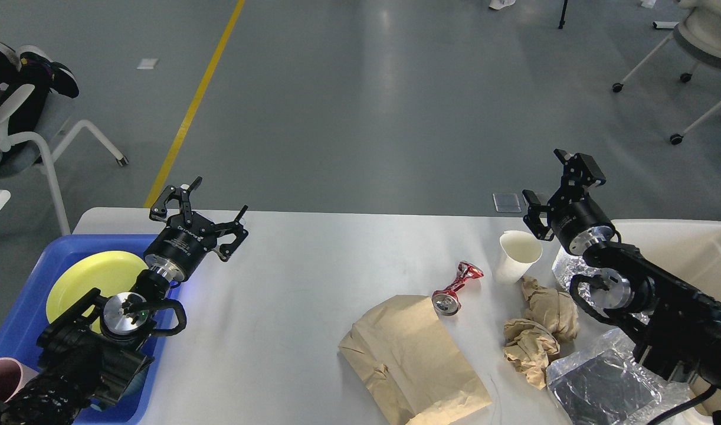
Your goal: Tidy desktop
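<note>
- Spreading across the middle of the head view, the desktop (289, 271) is a broad white slab, smooth and faintly glossy, with a rounded far-left corner; grey floor with a yellow line lies beyond its far edge.
- At its left end sits a blue tray (36, 330) holding a yellow plate (95, 277), with a pink cup (0, 378) at the tray's near corner.
- The left gripper (201, 215) hangs over the tray's far right corner, fingers spread wide, nothing between them.
- On the right half of the desktop lies a flattened brown paper bag (410, 357); a crushed red can (455, 289) rests on its side at the bag's far corner.
- A white paper cup (517, 257) stands upright just right of the can, and crumpled brown paper (540, 327) sits near it towards the viewer.
- Crinkled foil trays (602, 381) lie at the near right, partly behind the right arm.
- The right gripper (558, 183) is raised just beyond the paper cup, fingers apart and empty.
- A beige bin (685, 248) stands at the far right edge.
</note>
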Robot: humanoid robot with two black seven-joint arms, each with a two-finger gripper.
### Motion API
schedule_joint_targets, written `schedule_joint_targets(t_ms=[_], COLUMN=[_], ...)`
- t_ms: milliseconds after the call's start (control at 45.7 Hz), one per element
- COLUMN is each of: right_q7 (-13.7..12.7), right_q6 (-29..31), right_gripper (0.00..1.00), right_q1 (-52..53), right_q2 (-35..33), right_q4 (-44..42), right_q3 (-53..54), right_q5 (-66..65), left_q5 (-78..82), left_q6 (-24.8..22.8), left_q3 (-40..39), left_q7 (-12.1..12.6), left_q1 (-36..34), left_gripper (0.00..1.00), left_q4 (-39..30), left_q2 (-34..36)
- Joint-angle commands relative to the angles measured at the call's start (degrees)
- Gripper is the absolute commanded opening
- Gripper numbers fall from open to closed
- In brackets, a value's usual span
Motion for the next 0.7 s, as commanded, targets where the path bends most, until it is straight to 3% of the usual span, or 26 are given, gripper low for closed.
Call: schedule_joint_targets(t_ms=[0,262,328,393,590,678], right_q7=[0.0,-1.2,-3.2,-7.5,-24.3,-28.3], right_q6=[2.6,2.6,2.4,2.4,4.4,8.8], right_gripper=[1.00,1.00,1.00,1.00,1.00,1.00], right_q1=[5.2,19.4,23.7,27.3,35.7,38.8], right_q2=[-2.1,-2.9,-2.2,0.4,5.4,7.2], right_q4=[-0.1,-1.2,-2.2,-3.3,-4.0,-3.9], right_q3=[-9.8,-34.7,-42.2,-49.4,-67.1,-73.7], right_q5=[-3.7,-8.1,-7.9,-7.3,-3.1,-1.5], left_q5=[0.0,0.0,0.0,0.0,0.0,0.0], left_q6=[0.0,0.0,0.0,0.0,0.0,0.0], left_q3=[-0.1,-0.1,0.0,-0.1,0.0,-0.1], left_q7=[0.0,0.0,0.0,0.0,0.0,0.0], left_q1=[0.0,0.0,0.0,0.0,0.0,0.0], left_gripper=[0.96,0.96,0.96,0.96,0.96,0.96], left_q4=[0.0,0.0,0.0,0.0,0.0,0.0], left_q2=[0.0,0.0,0.0,0.0,0.0,0.0])
